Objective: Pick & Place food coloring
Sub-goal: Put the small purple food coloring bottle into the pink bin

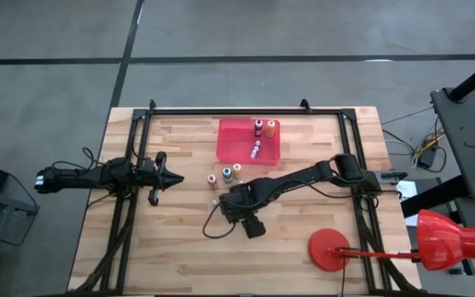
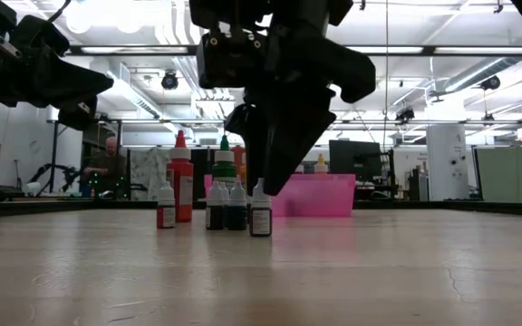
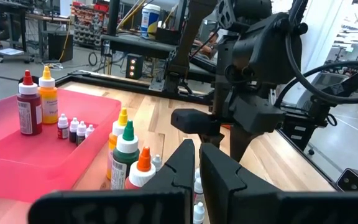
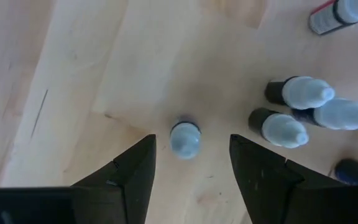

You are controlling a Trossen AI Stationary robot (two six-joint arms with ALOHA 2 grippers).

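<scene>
Right now my left gripper (image 1: 162, 176) waits at the left side of the table, its fingers nearly together and holding nothing, pointed toward the bottles. Moving right, the loose food coloring stands in a cluster on the bare wood: taller bottles with red, green and yellow caps (image 3: 128, 146), and tiny pale-capped ones just beside them. My right gripper (image 4: 191, 165) hangs straight above one tiny bottle (image 4: 184, 138) that stands a little apart from its neighbours (image 4: 278, 127), jaws about half open with the cap between them, not yet touching. The risk, as I judge it, is an off-centre descent: one finger could clip the cap, tip the bottle, and send it into the others. Farther right and far, the red tray (image 1: 229, 144) already holds several bottles (image 1: 259, 128).
</scene>
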